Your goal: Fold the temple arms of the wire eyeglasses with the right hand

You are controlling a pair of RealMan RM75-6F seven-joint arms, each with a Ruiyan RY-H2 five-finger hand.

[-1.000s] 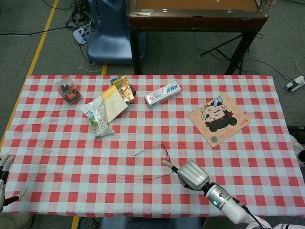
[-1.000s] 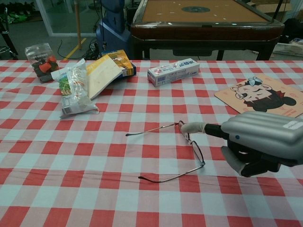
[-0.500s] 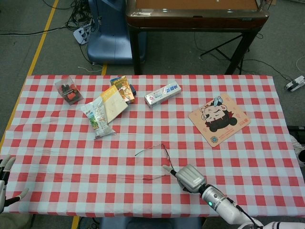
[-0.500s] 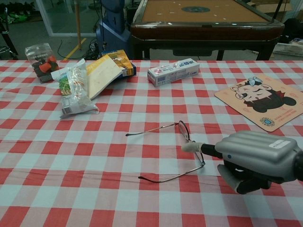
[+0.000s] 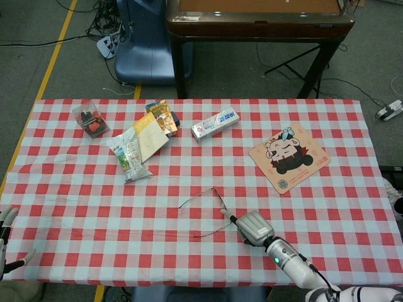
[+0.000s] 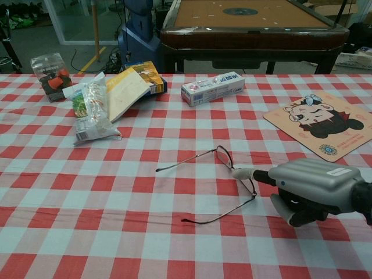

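Note:
The wire eyeglasses (image 6: pixel 225 157) (image 5: pixel 218 200) lie on the red-checked tablecloth (image 6: pixel 116 192) near the front middle. Both temple arms stick out to the left, spread apart from the lenses. My right hand (image 6: pixel 311 186) (image 5: pixel 254 226) rests low on the table just right of the glasses. One finger (image 6: pixel 240 172) points out and touches the front frame between the lenses, while the rest are curled under and hold nothing. My left hand (image 5: pixel 4 248) shows only at the table's lower left corner in the head view, its fingers spread and holding nothing.
A cartoon mouse pad (image 6: pixel 322 125) lies to the right. A toothpaste box (image 6: pixel 212 88), a book (image 6: pixel 131 87), a snack bag (image 6: pixel 90 110) and a clear box (image 6: pixel 51 72) stand along the back. A dark wooden table (image 6: pixel 244 23) is behind.
The right hand has lowered and its pointing finger is still at the front frame. The glasses have shifted slightly right and turned a little.

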